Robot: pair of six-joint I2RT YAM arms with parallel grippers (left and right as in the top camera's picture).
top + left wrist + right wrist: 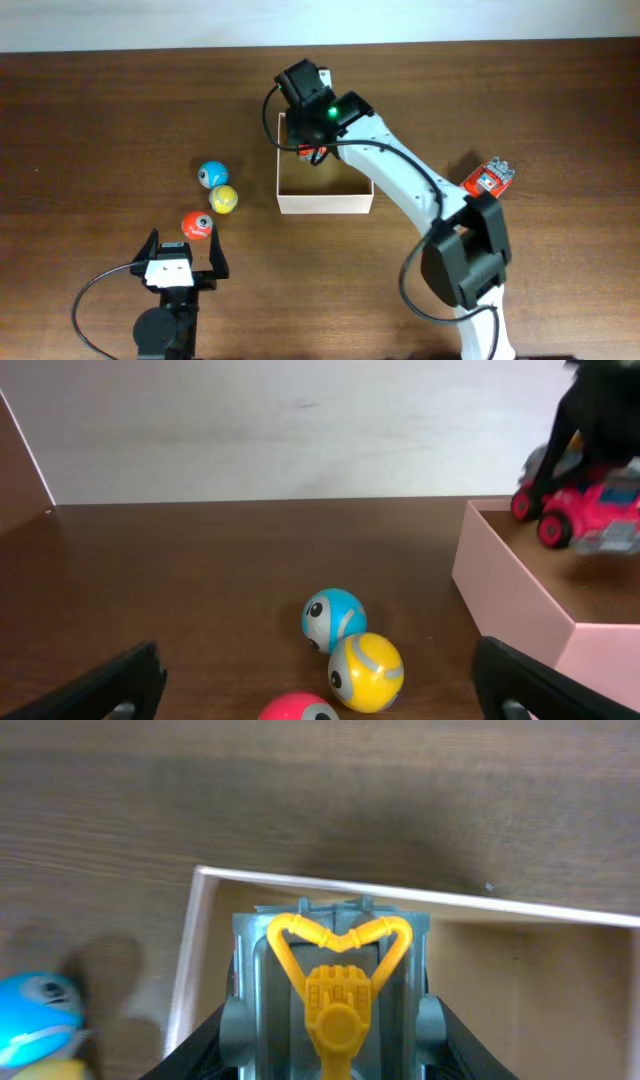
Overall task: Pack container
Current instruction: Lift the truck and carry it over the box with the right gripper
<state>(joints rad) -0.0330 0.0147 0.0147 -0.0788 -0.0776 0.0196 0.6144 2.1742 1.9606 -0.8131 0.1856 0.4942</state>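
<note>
The container (pixel 325 205) is a shallow square box with cream walls and a tan inside, at the table's middle; it also shows in the left wrist view (pixel 510 595) and the right wrist view (pixel 400 896). My right gripper (pixel 312 140) is shut on a red toy car (pixel 314 153) over the container's far left corner. The car hangs just above the container floor in the left wrist view (pixel 590 510). Its grey and yellow top (pixel 335 990) fills the space between the right gripper's fingers (pixel 335 1045). My left gripper (pixel 184 250) is open and empty at the front left (pixel 315 685).
Three balls lie left of the container: blue (pixel 211 175), yellow (pixel 222 199) and red (pixel 196 226), the red one just ahead of the left gripper. They show in the left wrist view as blue (pixel 333 618), yellow (pixel 365 672) and red (pixel 298 708). Another red toy (pixel 488 179) lies at the right.
</note>
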